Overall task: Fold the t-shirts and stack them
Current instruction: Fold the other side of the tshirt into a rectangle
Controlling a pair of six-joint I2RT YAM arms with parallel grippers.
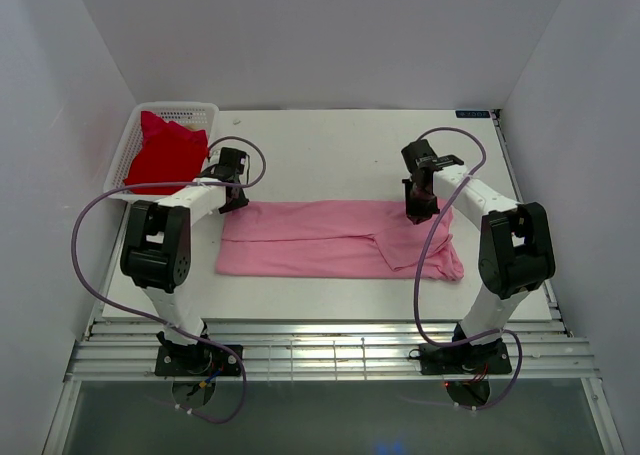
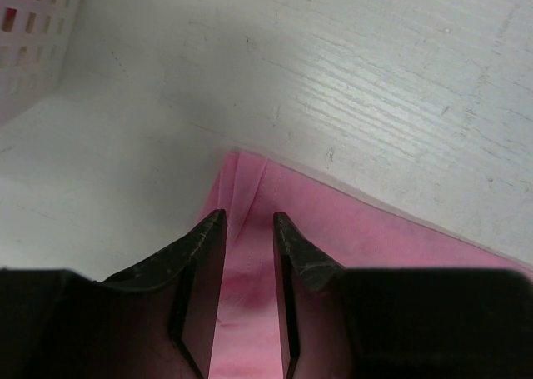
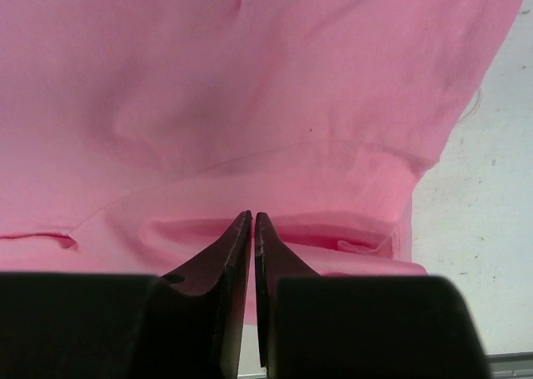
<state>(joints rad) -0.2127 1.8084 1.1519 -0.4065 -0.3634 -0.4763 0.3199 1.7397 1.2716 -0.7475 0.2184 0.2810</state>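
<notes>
**Top external view: left gripper [image 1: 234,197] and right gripper [image 1: 418,213] both low on the pink t-shirt [image 1: 330,240]**

From above, the pink t-shirt lies as a long folded band across the table [image 1: 330,145], spanning the space between the two arms. The left gripper sits at the band's far left corner. The right gripper is over the cloth, in from the far edge, near the other end, with a short stretch of cloth reaching past it on its outer side.

In the left wrist view, the two dark fingers are a narrow gap apart and pink cloth fills that gap. A raised crease runs forward from between the tips to the corner of the tee just ahead. I cannot tell whether the fingers are pinching this crease or only straddling it. Past the corner the table is bare. Ahead and to the left of the fingers is a wall of the white basket [image 1: 190,107].

In the right wrist view, the fingers are pressed almost together, with only a sliver between them. The tips meet at a folded edge of the pink cloth. Ahead of them the fabric fills nearly the whole view, crossed by a curved seam. To their right the cloth ends and the table shows. Whether a layer is caught between the tips cannot be made out.

The red t-shirt [image 1: 160,153] lies heaped in the basket, beyond the left gripper and to its outer side, apart from the pink one.
</notes>
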